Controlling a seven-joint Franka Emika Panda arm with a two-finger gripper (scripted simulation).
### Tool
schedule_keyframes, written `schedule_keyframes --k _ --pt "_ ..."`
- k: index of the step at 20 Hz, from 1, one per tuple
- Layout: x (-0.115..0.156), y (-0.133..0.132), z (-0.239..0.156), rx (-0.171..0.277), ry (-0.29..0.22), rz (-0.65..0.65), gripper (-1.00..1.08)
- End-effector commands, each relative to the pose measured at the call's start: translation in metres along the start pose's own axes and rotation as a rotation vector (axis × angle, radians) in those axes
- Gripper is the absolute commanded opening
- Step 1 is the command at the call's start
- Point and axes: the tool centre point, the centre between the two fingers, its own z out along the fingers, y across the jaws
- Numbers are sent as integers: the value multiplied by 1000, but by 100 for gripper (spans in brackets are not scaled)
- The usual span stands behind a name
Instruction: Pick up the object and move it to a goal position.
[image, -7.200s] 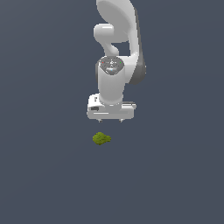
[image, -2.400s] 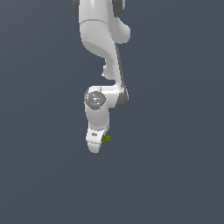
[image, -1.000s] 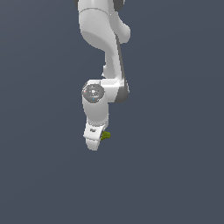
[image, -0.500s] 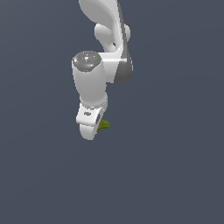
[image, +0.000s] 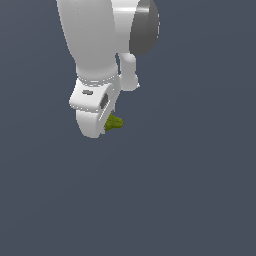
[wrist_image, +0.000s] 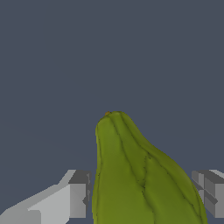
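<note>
The object (image: 115, 123) is a small olive-green lumpy blob with darker folds. In the exterior view it peeks out from behind the white gripper (image: 103, 121), which hangs from the large white arm. In the wrist view the object (wrist_image: 131, 166) fills the space between the two grey fingers (wrist_image: 78, 194), which press its sides. The gripper is shut on the object and holds it off the ground. The fingertips are hidden in the exterior view.
A plain dark grey-blue surface (image: 200, 190) fills the background of both views. The arm's upper links (image: 100, 35) take up the top of the exterior view.
The arm has risen and come toward the exterior camera, so it looks much larger. The object has travelled with the gripper, still held between the fingers.
</note>
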Motion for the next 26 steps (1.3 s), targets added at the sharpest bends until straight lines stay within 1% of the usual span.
schedule_keyframes --k 1,8,14,20,26 --pt "-1 0 -30 -1 0 0 -100" --pt "-4 2 -102 -1 1 1 -100" --pt "-7 4 -149 -1 0 3 -100" --pt "-8 6 -177 -1 0 3 -100" --pt "-9 8 -191 -1 -1 4 -100"
